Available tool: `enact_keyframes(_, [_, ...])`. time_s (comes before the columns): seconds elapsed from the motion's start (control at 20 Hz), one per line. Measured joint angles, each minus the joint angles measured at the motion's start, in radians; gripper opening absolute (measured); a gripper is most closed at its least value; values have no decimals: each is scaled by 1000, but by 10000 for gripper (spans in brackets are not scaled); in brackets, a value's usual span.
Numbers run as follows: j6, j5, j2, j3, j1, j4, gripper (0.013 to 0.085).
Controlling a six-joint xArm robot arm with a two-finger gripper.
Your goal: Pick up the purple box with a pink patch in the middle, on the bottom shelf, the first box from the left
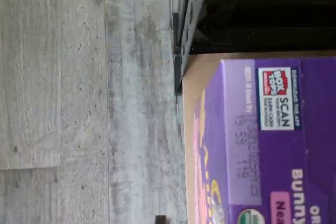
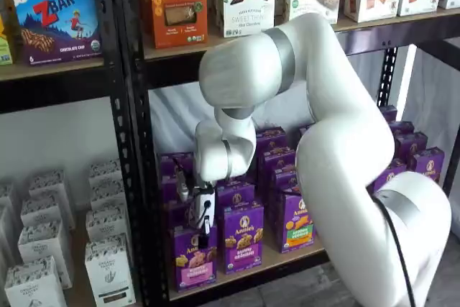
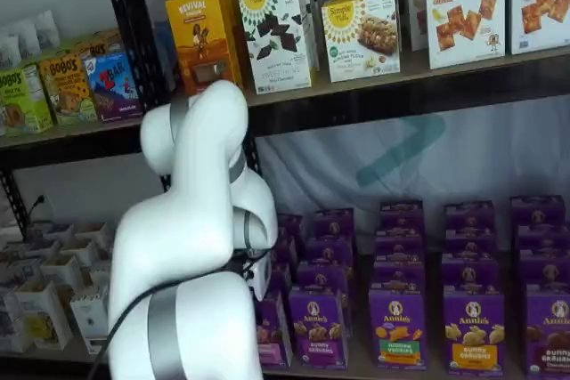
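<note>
One purple box (image 2: 193,256) is standing upright at the left front of the bottom shelf (image 2: 287,258), just beside the black perforated upright (image 2: 136,177), and its front is showing a round white logo with the Annie's name, a picture of small golden snacks and a pink band across the lower middle. In the other shelf view only a narrow strip of that box (image 3: 270,331) is showing past the white arm, with a bit of pink on it. The wrist view, turned on its side, is looking down at the box's top (image 1: 273,145): purple card with a paler flap carrying a faint printed date code, a red-and-white Box Tops scan label, the white word "Bunny", a pink patch and a small green seal, while the tan shelf board (image 1: 191,82) is edging it and grey plank floor (image 1: 89,98) is lying beyond. The gripper (image 2: 203,234) is hanging right over the top of this box, its white body and dark fingers pointing down at the carton's upper edge; the fingers are merging with the box there, so I cannot tell whether they are spread or closed. Beside it, a like carton with a purple-blue band (image 2: 242,239) is standing to the right, then one with a green-and-orange patch (image 2: 292,222).
</note>
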Motion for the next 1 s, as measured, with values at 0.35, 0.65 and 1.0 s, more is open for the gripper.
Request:
enact_keyframes(0.35, [-1, -33, 0, 10, 4, 3, 530])
enact_keyframes(0.65, [-14, -43, 1, 9, 4, 18, 530])
enact_keyframes(1.0, [-22, -30, -2, 8, 2, 25, 410])
